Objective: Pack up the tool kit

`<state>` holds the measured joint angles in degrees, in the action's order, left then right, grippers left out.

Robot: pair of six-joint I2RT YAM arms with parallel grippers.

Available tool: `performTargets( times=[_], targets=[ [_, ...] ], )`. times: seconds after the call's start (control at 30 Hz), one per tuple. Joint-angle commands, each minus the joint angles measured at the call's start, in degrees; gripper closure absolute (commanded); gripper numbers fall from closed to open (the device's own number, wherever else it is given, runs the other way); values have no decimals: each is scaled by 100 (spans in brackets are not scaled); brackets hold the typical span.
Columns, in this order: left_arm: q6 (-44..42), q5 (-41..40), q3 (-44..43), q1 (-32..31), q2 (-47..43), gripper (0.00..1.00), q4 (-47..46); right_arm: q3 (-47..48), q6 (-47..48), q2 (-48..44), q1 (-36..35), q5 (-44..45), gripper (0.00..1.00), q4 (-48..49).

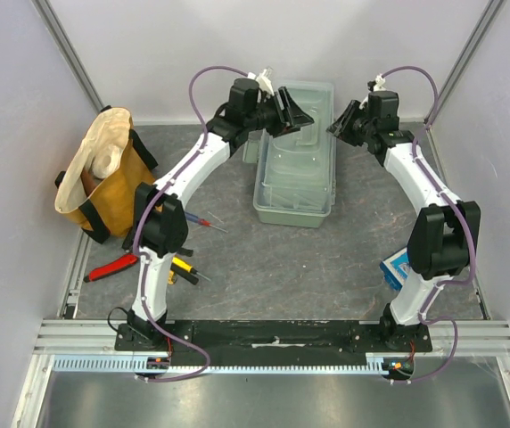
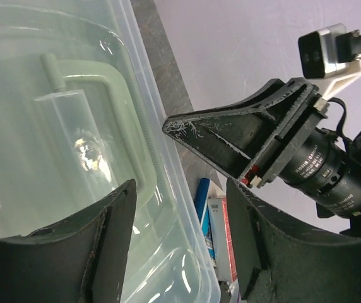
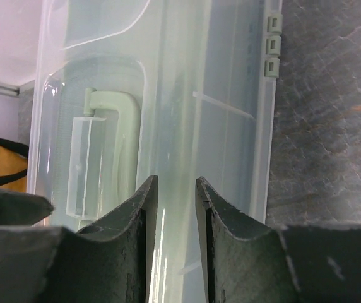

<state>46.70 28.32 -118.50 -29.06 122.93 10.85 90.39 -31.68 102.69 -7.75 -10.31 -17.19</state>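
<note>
The pale-green translucent toolbox stands shut at the table's middle back, its clear lid and handle on top. My left gripper is open and empty above the box's far end; in the left wrist view the box's long rim runs between its jaws. My right gripper hovers by the box's far right side. Its jaws stand a narrow gap apart over the lid, with nothing between them. A red-handled tool, a yellow-black tool and a small blue-handled tool lie at the near left.
A mustard-yellow cloth bag stands open at the left wall. Flat blue-and-red packets lie by the right arm's base and also show beside the box in the left wrist view. Walls close in on three sides.
</note>
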Motion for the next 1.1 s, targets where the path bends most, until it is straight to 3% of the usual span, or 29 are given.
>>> performTargets(
  times=[0.0, 0.27, 0.47, 0.63, 0.87, 1.07],
  targets=[
    [199, -370, -595, -117, 169, 36, 382, -425, 303, 75, -288, -780, 64, -179],
    [674, -1117, -411, -179, 20, 38, 1234, -900, 707, -144, -517, -867, 65, -267],
    [201, -1679, -683, -188, 134, 38, 1631, -927, 997, -267, -807, -482, 64, -373],
    [-467, -1733, -1113, -223, 450, 38, 2069, -997, 997, -399, -869, -148, 58, -461],
    [-837, -1426, -1114, -311, 512, 38, 2378, -1208, 769, -777, -860, 590, 44, -478],
    [-426, -416, -1009, -285, 548, 43, 2194, -1339, 506, -1076, -825, 916, 40, -470]
  ],
)
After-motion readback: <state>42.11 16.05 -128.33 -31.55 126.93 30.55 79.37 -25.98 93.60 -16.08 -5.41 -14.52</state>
